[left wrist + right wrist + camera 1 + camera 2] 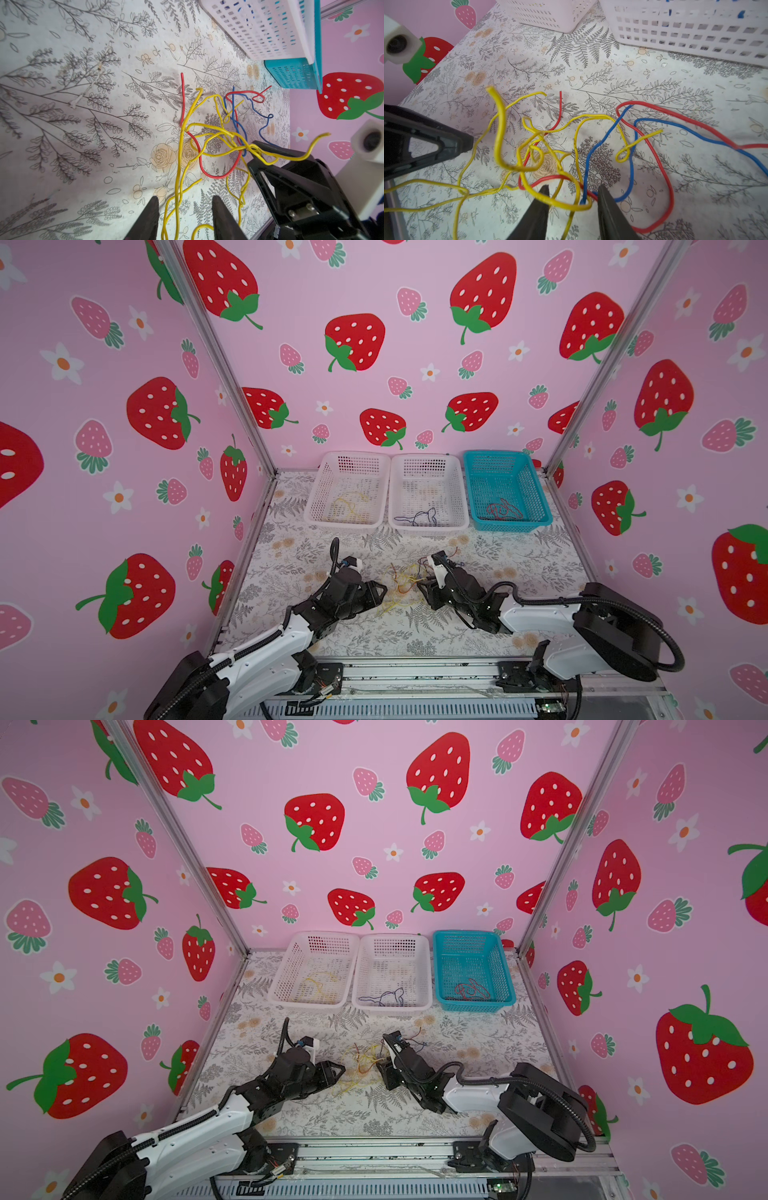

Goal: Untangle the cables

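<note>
Tangle of thin yellow, red, blue wires (409, 573) lay on floral-print mat (519, 572), just in front of middle white perforated plastic basket (430, 528), robot side. Dark wires (415, 517) inside that basket.

L gripper (383, 590) front-left of basket, tip at tangle edge. Jaws partly apart, yellow strands ran between fingers (152, 216), not pinched.

R gripper (420, 588) in front of basket, tip in tangle. Jaws partly apart, yellow loop draped over one finger (535, 220).

Second white basket (340, 524) left of it, teal basket (511, 526) right.
</note>
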You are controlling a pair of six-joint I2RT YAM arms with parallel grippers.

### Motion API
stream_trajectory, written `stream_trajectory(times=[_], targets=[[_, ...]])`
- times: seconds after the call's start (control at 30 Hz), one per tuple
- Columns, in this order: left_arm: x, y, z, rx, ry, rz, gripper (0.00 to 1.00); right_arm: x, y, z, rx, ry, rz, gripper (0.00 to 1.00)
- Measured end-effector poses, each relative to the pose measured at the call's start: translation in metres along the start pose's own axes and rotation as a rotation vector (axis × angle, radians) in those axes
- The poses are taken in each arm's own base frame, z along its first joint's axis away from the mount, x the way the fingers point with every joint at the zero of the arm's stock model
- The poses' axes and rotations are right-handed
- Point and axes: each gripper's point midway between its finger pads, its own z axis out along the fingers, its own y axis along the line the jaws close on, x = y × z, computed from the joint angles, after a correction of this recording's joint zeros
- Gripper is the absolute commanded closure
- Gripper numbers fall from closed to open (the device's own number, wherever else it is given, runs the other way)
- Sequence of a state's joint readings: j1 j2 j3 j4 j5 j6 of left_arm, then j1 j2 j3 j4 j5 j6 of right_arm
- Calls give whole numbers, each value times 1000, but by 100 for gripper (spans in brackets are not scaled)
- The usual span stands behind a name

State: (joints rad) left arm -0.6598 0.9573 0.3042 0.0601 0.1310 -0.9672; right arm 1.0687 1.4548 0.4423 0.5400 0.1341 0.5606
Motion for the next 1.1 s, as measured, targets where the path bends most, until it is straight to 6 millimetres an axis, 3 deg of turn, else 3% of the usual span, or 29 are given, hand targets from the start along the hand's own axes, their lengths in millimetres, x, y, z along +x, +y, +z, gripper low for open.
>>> stream_trajectory(times=[0.2, 0.4, 0.7, 0.77, 0.9, 1.1], targets=[[2, -1, 2, 4, 5, 5, 58, 4, -1, 9, 2, -3, -33, 83], [6, 6, 4, -5, 11, 2, 60, -9, 12, 0, -68, -54, -49, 100], [7, 7, 5, 0, 7, 2, 66, -30, 33, -36, -198, -142, -73, 100], [6, 6, 5, 3, 5, 2, 73, -32, 37, -40, -224, -149, -78, 100], [7, 6, 5, 6, 6, 8, 98, -29, 41, -42, -246, -133, -83, 100], [5, 1, -3, 20, -4, 26, 100, -24, 32, -44, -202, -106, -76, 100]])
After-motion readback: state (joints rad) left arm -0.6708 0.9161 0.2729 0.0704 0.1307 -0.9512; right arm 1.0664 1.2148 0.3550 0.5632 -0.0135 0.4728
